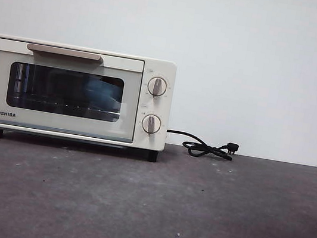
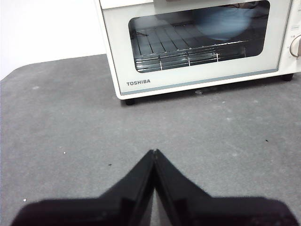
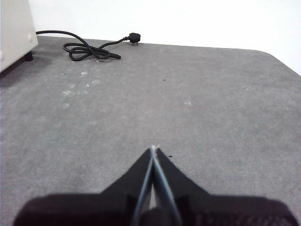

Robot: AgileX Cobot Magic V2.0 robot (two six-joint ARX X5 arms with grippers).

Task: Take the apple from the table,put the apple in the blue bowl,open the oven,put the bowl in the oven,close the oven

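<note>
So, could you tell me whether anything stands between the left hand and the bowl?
Yes: the oven's shut glass door. The bowl shows blurred behind it on the rack, while the left hand hangs over bare table.

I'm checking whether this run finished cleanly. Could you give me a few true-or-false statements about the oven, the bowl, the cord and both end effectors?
1. The cream-white boxy TOSHIBA toaster oven has its door shut. True.
2. The deep round matte blue bowl stands on the dark grey table in front of the oven. False: it shows behind the glass, on the wire rack inside.
3. The black power cord is plugged into a wall socket. False: its plug lies on the dark grey matte table.
4. The left end effector is shut and holds nothing. True.
5. The right end effector grips the oven handle. False: it is shut over bare table.
</note>
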